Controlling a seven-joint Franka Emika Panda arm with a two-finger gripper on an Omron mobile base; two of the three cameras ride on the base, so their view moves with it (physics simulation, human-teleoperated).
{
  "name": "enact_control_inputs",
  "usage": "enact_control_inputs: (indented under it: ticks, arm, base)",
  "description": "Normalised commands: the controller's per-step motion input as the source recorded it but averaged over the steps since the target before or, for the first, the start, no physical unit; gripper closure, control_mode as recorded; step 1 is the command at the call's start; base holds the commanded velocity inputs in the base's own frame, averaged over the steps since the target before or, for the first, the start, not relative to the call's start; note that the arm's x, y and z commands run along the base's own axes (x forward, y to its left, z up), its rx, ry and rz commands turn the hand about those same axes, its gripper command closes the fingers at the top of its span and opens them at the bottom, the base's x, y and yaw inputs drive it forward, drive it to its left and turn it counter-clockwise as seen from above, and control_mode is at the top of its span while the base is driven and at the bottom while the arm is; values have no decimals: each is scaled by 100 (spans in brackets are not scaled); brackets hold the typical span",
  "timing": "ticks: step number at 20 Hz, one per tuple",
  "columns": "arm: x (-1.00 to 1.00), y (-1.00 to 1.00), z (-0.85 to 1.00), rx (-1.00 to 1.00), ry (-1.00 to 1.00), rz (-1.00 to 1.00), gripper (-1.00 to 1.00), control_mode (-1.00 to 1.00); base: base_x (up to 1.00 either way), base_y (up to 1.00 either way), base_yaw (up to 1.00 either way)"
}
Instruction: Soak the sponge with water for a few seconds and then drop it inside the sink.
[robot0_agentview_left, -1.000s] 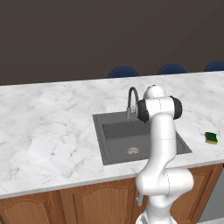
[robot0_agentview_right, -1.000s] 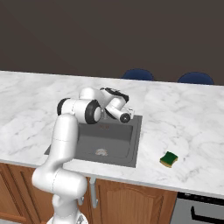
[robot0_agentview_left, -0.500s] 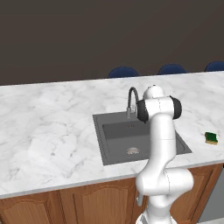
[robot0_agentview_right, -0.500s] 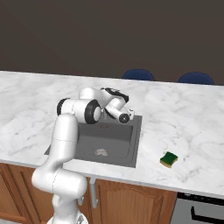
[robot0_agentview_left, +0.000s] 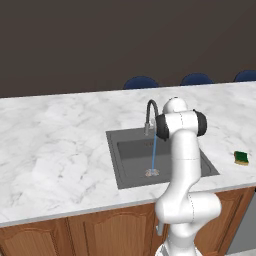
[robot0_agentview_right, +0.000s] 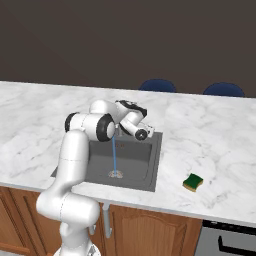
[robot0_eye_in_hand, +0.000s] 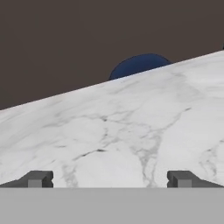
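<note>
The arm's white upper links cover the right part of the sink (robot0_agentview_left: 131, 165) in the left base view, and its elbow hides the faucet (robot0_agentview_left: 150, 114) base in the right base view, so the tap handle cannot be made out. Nearest the front edge of the marble counter (robot0_agentview_left: 55, 150), the sponge (robot0_agentview_right: 193, 182) lies flat, green face up, yellow layer showing along its near side, on the strip right of the basin and well apart from its rim; its long axis runs slantwise toward the counter's front left. Bare marble surrounds it on every side. In the basin, the water (robot0_agentview_right: 114, 156) falls as a thin straight blue line onto the drain (robot0_agentview_right: 115, 174). Above the sink's far right corner the gripper (robot0_eye_in_hand: 109, 178) points across the far counter, fingers (robot0_eye_in_hand: 38, 178) spread wide with nothing between them. Beyond the counter's far edge, blue chair backs (robot0_agentview_left: 141, 82) are cut off by it.
</note>
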Motion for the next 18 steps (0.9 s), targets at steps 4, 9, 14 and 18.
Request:
enact_control_inputs:
  ticks: [4, 9, 14, 18]
  arm:
    - [0, -86, -60, 0, 2, -6, -100, -100]
    - [0, -80, -44, 0, 1, -5, -100, -100]
    - [1, -61, -2, 0, 0, -3, -100, -100]
    - [0, -48, 0, 2, 0, -2, -100, -100]
  base:
    - [0, 0, 0]
    - [0, 0, 0]
    - [0, 0, 0]
    - [0, 0, 0]
